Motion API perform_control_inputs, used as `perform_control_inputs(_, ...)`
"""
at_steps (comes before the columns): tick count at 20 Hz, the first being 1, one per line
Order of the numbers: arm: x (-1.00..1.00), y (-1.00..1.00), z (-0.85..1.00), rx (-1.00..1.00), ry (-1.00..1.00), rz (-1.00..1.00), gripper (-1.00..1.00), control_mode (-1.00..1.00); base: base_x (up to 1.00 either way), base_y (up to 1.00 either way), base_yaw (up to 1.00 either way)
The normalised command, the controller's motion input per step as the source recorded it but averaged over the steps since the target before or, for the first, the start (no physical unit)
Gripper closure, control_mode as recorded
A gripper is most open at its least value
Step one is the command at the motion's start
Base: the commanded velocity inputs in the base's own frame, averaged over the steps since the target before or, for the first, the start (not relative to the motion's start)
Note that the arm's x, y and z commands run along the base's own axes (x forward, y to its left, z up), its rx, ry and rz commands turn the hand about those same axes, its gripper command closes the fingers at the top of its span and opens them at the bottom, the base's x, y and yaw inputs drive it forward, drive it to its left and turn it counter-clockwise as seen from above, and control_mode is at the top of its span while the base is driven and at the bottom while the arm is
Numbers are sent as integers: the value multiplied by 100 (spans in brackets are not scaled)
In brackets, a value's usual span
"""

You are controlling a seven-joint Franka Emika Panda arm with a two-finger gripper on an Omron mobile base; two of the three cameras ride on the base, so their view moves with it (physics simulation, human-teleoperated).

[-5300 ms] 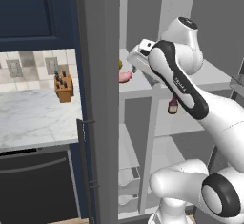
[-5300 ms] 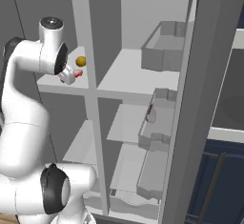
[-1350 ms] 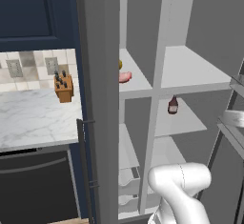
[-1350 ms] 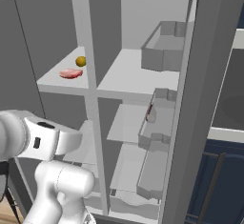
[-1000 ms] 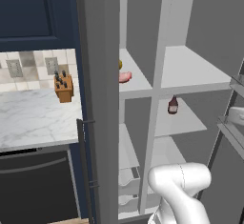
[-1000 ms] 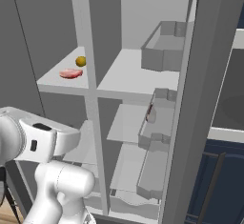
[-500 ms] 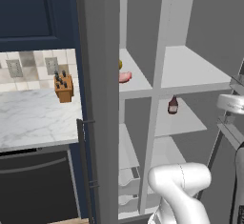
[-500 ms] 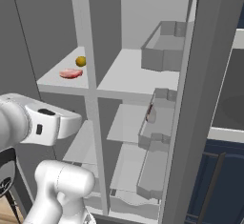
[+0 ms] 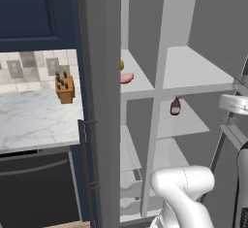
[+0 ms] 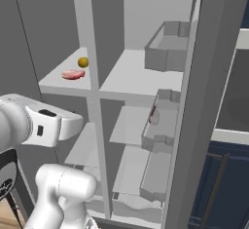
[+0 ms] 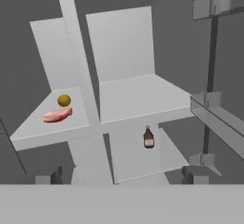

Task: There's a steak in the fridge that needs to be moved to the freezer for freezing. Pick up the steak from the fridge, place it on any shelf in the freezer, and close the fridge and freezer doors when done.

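Note:
The steak point(image 9: 127, 78) point(image 10: 73, 74) point(image 11: 57, 116), a flat pink slab, lies on a narrow white shelf point(image 10: 56, 83) point(image 11: 38, 132) of the freezer point(image 9: 137, 42), beside a small yellow fruit point(image 10: 83, 62) point(image 11: 64, 100). The fridge point(image 9: 193, 72) point(image 10: 138, 79) is the wider section to its right. Both doors stand open: the freezer door point(image 9: 99, 101) edge-on, and the fridge door point(image 10: 194, 106) with its grey bins. My gripper point(image 11: 123, 176) hangs back from the unit, lower than the steak's shelf. It is open, its fingertips point(image 11: 49, 177) wide apart with nothing between them.
A dark brown bottle point(image 9: 175, 106) point(image 11: 148, 138) stands on a lower fridge shelf. White drawers point(image 9: 131, 183) sit low in the freezer. Left of the unit are a marble counter point(image 9: 34, 120) with a knife block point(image 9: 64, 87), navy cabinets point(image 9: 34, 8) and a dark oven front point(image 9: 38, 188).
Several seconds ago the gripper was at the steak on the freezer shelf; the arm has since drawn back and down. In the last second its white link has risen at the frame edges. The steak has not moved.

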Motion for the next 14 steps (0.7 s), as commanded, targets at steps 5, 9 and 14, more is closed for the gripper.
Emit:
perform_control_inputs(5, 0, 0, 0, 0, 0, 0, -100, 100, -80, -3, 0)
perform_control_inputs(9, 0, 0, 0, 0, 0, 0, -100, 100, -53, 0, 0)
perform_control_inputs(14, 0, 0, 0, 0, 0, 0, -100, 100, -25, -3, 0)
